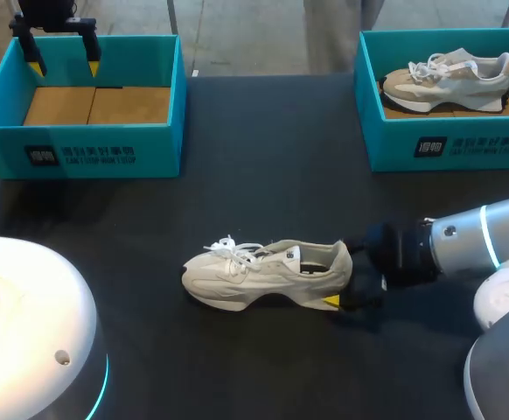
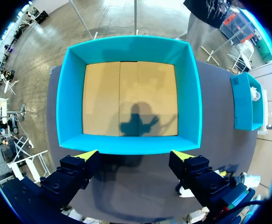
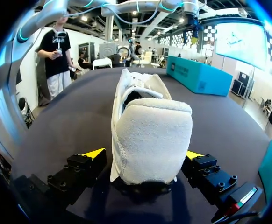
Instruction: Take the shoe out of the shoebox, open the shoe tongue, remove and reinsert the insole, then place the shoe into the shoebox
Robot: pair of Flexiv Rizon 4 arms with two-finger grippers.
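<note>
Shoe (image 1: 268,273) stands on its sole on the black table (image 1: 263,157), long axis crosswise, toe to my left. Heel sits between the released right hand (image 3: 145,154). Left hand (image 2: 136,154) is spread over a box (image 2: 66,93).

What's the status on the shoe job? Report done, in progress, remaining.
Done: the shoe lies on the table, outside the empty shoebox. In hand: the right gripper straddles its heel, open; the left gripper hangs open over that box. Left: all work inside the shoe, then boxing it.
</note>
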